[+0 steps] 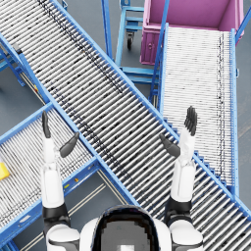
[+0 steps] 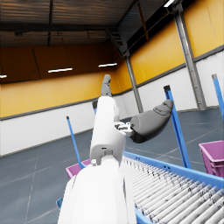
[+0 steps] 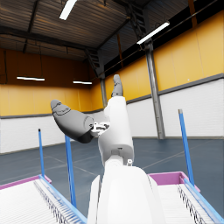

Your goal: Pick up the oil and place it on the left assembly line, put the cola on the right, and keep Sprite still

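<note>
- The long diagonal conveyor (image 1: 108,112), a blue-framed bed of grey steel rollers, is spread beneath and between both sets of fingers. It is judged to be the feed line where the bottles are to be met, yet no bottle is seen on it.
- The right assembly line (image 1: 196,83), a shorter blue-railed roller bed, is laid just beyond the right fingertips. It is meant for the cola, and its raised blue rail is judged to be the one thing to be cleared on that side.
- The left assembly line (image 1: 24,171), another blue-framed roller bed, is set just outside and below the left fingers. It is meant for the oil, and a blue rail likewise stands between it and the diagonal conveyor.
- A magenta plastic bin (image 1: 196,12) is placed well beyond the right fingertips, at the far end of the right assembly line.
- A blue tubular trolley frame (image 1: 128,24) is parked far ahead of the fingers, out of any likely path.
- The right hand (image 1: 182,136) is held upright with fingers straight, thumb spread wide and nothing grasped, as the right wrist view (image 3: 92,120) confirms. This is judged to be a waiting pose.
- The left hand (image 1: 54,139) is raised in the same way, released and empty (image 2: 131,118).
- A small yellow thing (image 1: 2,170) is cut off by the head view's edge on the left assembly line, well outward of the left fingers. It cannot be told whether it is the oil. Cola and Sprite are seen in no view.
</note>
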Available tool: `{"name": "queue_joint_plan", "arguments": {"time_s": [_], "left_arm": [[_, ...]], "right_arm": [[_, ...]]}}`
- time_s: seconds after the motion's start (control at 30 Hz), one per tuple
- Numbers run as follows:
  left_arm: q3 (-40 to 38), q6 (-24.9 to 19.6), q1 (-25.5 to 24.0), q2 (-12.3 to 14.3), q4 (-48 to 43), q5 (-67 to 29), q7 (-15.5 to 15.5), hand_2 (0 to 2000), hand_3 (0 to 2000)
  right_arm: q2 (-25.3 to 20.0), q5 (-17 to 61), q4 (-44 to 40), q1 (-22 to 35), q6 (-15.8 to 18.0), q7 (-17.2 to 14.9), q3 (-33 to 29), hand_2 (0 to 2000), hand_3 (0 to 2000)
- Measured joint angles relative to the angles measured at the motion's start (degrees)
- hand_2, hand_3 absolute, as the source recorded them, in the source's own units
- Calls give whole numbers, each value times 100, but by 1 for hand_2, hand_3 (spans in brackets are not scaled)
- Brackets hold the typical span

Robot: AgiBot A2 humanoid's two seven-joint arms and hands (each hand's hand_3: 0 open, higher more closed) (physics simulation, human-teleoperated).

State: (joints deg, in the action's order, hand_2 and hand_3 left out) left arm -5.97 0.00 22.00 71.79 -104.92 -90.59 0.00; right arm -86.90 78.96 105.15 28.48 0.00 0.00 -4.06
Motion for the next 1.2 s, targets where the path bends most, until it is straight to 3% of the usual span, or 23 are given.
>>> {"name": "queue_joint_plan", "arguments": {"time_s": [0.23,0.87,1.2], "left_arm": [[287,71,-94,-6,5,403,71,0,0],[1638,538,-509,-245,185,3098,536,0,0],[1751,576,-541,-264,201,3322,575,0,0]], "right_arm": [[213,-267,-42,-200,70,-71,164,0,0],[1657,-2018,-210,-1115,532,-538,1452,0,0],[1772,-2163,-224,-1187,570,-577,1561,0,0]]}}
